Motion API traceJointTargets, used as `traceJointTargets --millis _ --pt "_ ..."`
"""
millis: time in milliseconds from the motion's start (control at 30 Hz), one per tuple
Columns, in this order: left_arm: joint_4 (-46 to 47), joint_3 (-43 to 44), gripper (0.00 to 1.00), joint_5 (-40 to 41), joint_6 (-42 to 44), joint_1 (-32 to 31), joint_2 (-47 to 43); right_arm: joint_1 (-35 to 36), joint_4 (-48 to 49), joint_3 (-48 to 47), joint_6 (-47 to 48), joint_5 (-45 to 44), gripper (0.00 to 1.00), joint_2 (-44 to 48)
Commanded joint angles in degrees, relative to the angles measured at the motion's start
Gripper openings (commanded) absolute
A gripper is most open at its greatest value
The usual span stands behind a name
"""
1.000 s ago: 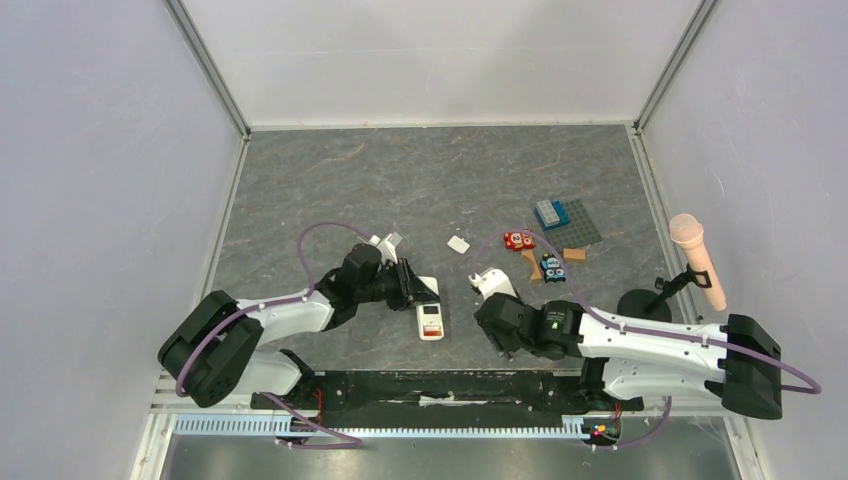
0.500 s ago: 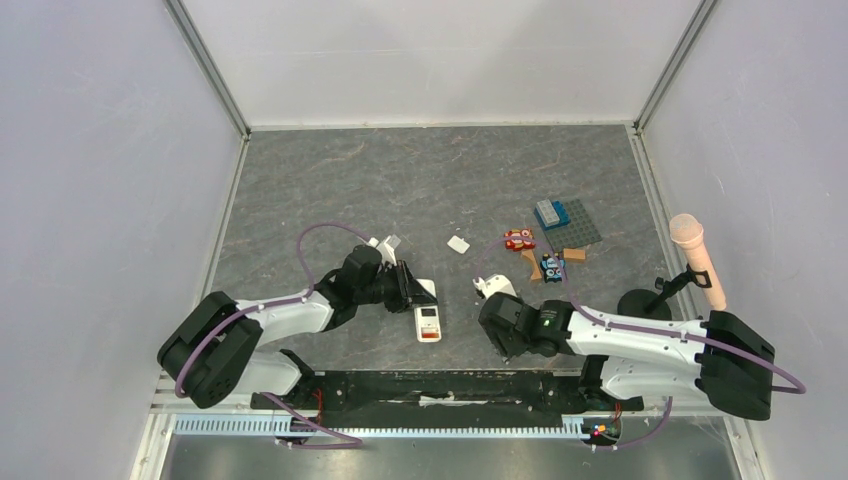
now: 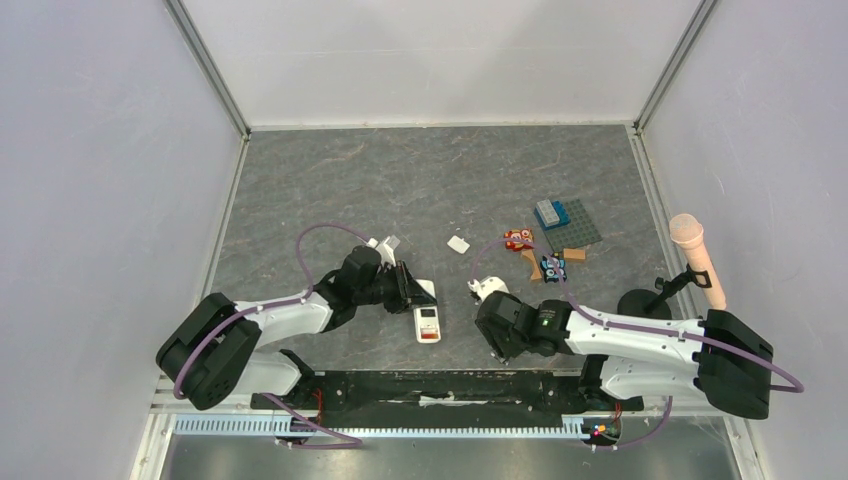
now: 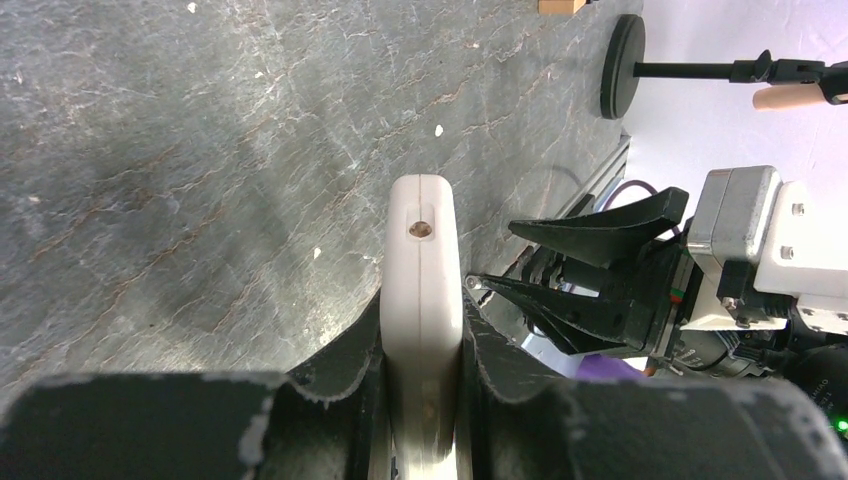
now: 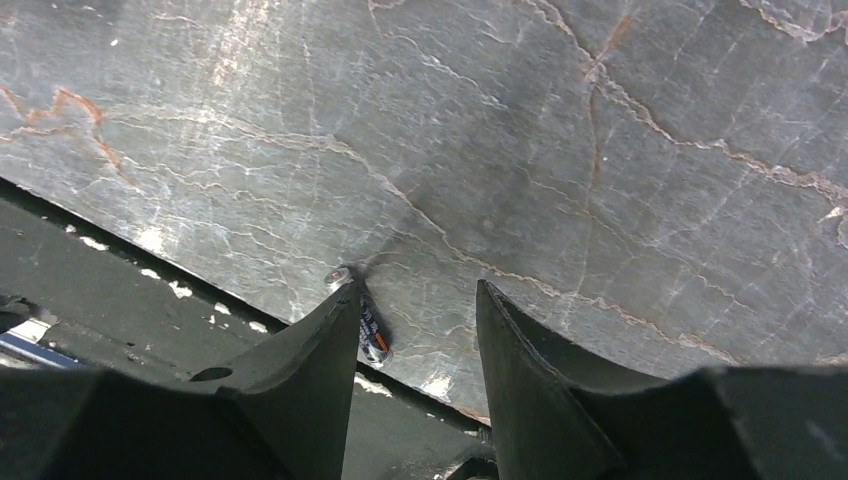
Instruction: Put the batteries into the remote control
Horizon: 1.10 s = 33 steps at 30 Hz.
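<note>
A: Where is the small flat white plastic remote control (image 4: 424, 240)?

B: Low centre of the left wrist view, seen edge-on. The left gripper (image 4: 424, 330) is clamped tight on it with both black fingers, and its free end pokes up the frame over the grey stone-patterned table (image 4: 200, 150).

A: And the dark thin cylindrical battery (image 5: 366, 318) with the silvery end?

B: In the right wrist view it lies along the inner face of the finger at lower left, with the silvery end toward the fingertip. The right gripper (image 5: 418, 292) has its jaws about half apart. Bare table shows between the battery and the other finger, so nothing pinches it from both sides. I can't tell whether it clings to that finger or rests on the table.

A: Which way is the remote from it?

B: In the left wrist view the right gripper's tips point toward frame left, and the silvery end sits just beside the remote's right flank. I can't say if they touch. The battery's long axis seems to run across the remote's length, so I'd judge it needs turning to match the bay, which isn't visible.

A: Is the cover off?

B: Probably. A small loose white plastic piece (image 3: 458, 243) lies well apart, above centre in the overhead view.
</note>
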<state>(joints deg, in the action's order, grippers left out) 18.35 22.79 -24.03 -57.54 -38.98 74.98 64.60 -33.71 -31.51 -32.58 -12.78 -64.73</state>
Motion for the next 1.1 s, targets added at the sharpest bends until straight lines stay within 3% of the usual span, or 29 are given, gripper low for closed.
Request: traceJointTargets --millis 0,333,733,933,1067 --pt "1.91 -0.45 0.02 0.57 1.73 -0.13 -1.27 -0.31 1.46 -1.88 -0.09 0.65 0.48 1.47" --pt "2.82 -0.94 0.02 0.65 1.38 -0.13 -1.13 -0.17 4.81 -0.21 1.26 7.60 0.52 2.02" --pt "3.80 -1.52 0.02 0.65 0.82 -0.13 -1.37 0.18 5.41 1.77 1.73 5.91 0.34 -2.18" --pt "4.21 -1.93 0.02 0.74 0.44 -0.13 -1.79 0.18 5.41 2.41 0.23 4.46 0.15 -2.86" --pt "5.59 -2.51 0.02 0.99 -0.49 -0.13 -2.37 0.18 6.09 1.86 -2.61 3.18 0.09 -1.87"
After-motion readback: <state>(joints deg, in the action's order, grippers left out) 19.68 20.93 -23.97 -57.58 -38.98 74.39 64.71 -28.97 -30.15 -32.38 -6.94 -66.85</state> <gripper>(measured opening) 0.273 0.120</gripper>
